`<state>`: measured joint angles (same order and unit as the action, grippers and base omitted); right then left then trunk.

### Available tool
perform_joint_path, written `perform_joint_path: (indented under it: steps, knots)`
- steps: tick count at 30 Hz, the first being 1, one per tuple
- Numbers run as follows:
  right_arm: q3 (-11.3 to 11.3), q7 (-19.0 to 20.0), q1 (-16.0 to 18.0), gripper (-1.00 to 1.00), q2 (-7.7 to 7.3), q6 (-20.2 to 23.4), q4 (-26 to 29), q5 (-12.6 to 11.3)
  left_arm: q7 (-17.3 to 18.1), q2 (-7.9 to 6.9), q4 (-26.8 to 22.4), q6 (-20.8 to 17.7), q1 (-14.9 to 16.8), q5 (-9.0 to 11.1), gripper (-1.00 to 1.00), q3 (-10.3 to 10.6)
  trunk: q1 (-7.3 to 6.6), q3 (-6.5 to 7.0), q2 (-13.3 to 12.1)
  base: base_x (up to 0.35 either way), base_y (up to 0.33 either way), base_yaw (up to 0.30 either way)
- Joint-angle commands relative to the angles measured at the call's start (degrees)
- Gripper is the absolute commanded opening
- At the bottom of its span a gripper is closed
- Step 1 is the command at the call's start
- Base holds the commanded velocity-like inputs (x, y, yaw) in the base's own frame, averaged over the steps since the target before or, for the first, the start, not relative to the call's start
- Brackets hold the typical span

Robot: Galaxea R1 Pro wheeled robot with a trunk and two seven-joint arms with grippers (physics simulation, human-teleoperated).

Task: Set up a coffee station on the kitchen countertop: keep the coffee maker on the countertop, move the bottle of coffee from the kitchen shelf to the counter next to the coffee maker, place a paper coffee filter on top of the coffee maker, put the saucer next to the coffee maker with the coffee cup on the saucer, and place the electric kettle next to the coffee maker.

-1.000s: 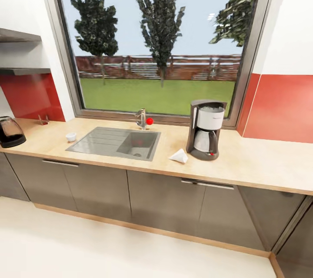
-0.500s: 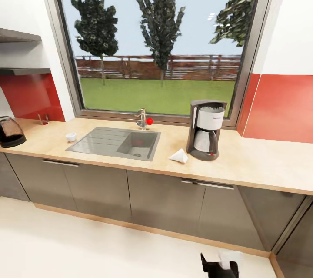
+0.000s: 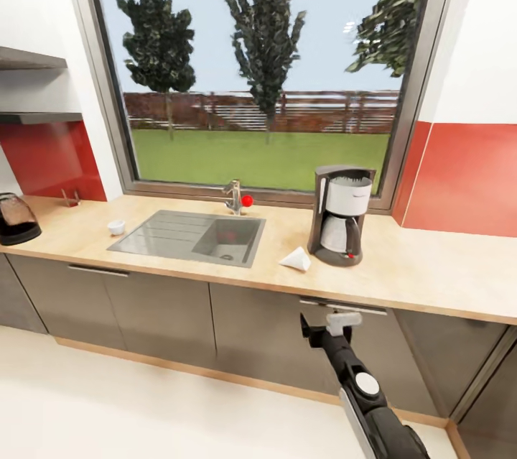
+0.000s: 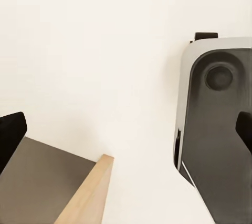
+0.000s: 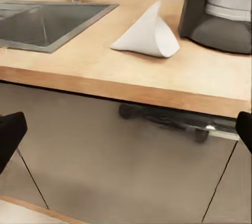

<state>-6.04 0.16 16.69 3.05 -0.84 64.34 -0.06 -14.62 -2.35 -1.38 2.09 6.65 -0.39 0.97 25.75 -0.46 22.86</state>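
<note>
— While my right hand [image 3: 327, 326] hangs in front of the grey cabinet door [image 3: 359, 365], where is the paper coffee filter [image 3: 295, 258]?

— Lying on its side on the bench [image 3: 431, 269], at about eight o'clock from the coffee maker [image 3: 339, 215], just beside it, between it and the sink [image 3: 190, 236].

— And your hands?

— My right hand is spread wide, holding nothing, below the bench edge. My left hand [image 4: 126, 129] is wide too, over pale floor.

— Anything else?

— The coffee cup [image 3: 116, 227] sits at nine o'clock of the sink. The electric kettle [image 3: 16, 218] stands far out at nine o'clock.
</note>
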Motion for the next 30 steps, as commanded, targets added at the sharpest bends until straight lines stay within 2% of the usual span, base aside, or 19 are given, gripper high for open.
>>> perform_joint_path:
  steps: [1, 4, 7, 12, 22, 30]
  knots:
    - [-0.39, 0.0, 0.54, 1.0, 0.03, -0.08, 0.0, -0.02, -0.15, 0.05, 0.06, 0.18, 0.03, -0.04, 1.0, 0.07, 0.03, -0.05, 0.06, 0.118, 0.0, 0.0]
    - [-1.44, -0.05, 2.58, 1.0, 0.2, -0.02, 0.24, -0.06, -0.18, 0.22, 0.06, 0.19, 0.02, -0.1, 1.0, -0.06, 0.03, -0.05, 0.06, 0.145, 0.0, 0.0]
    - [-1.79, -0.07, 3.87, 1.0, 1.17, 0.91, 0.59, -0.1, -0.29, 0.29, 0.06, 0.22, 0.02, -0.19, 1.0, -0.2, 0.03, -0.05, 0.06, 0.234, 0.0, 0.0]
    - [-1.94, 0.0, 4.86, 1.0, 2.3, 5.93, 1.66, -0.11, -0.4, 0.25, 0.07, 0.19, 0.03, -0.17, 1.0, -0.27, 0.03, -0.05, 0.06, 0.113, 0.0, 0.0]
    - [-1.6, 0.01, 5.09, 1.0, 2.34, 7.65, 1.19, 0.1, -0.41, 0.23, 0.15, -0.53, 0.03, -0.15, 1.0, -0.27, 0.03, -0.05, 0.06, 0.019, 0.0, 0.0]
    - [-1.37, 0.02, 5.09, 1.0, 2.05, 7.47, -3.59, 0.12, -0.65, 0.24, 0.15, -0.47, -0.01, -0.23, 1.0, -0.15, 0.03, -0.05, 0.06, 0.205, 0.0, 0.0]
